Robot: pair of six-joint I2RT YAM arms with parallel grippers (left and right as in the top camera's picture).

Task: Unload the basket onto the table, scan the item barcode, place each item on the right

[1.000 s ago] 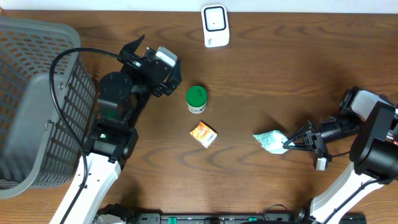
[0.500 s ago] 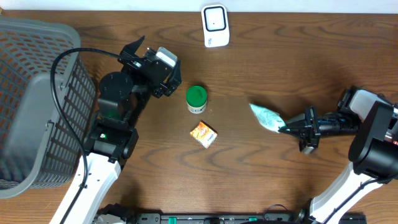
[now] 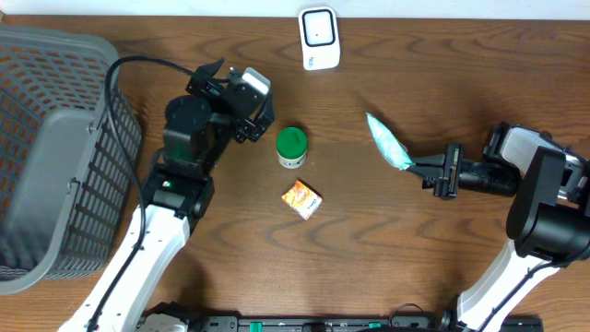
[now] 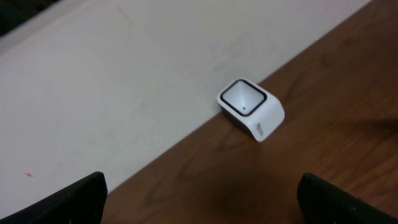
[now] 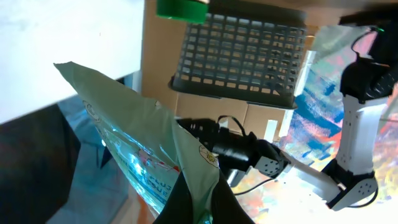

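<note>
Since a second ago: packet (image 3: 387,143) swung up-table toward the scanner (image 3: 319,39) | my right gripper (image 3: 412,166) is clamped on its edge, holding it aloft well short of the scanner | my left gripper (image 4: 199,202) gapes empty, facing the scanner | scan not yet done | packet print blurred, unreadable; no barcode visible

The packet (image 3: 387,143) has been carried by the right tool (image 3: 414,167) across the counter (image 3: 369,258) toward 12 o'clock. It has been turned so that its free end is aimed at 11 o'clock rather than 9 o'clock. The right tool has been swung round until it is aimed straight at 9 o'clock. The left tool (image 3: 238,90) has been shifted slightly toward 3 o'clock, the left arm (image 3: 175,184) has been drawn more upright, and the cable (image 3: 129,66) has been pulled along with it.
</note>
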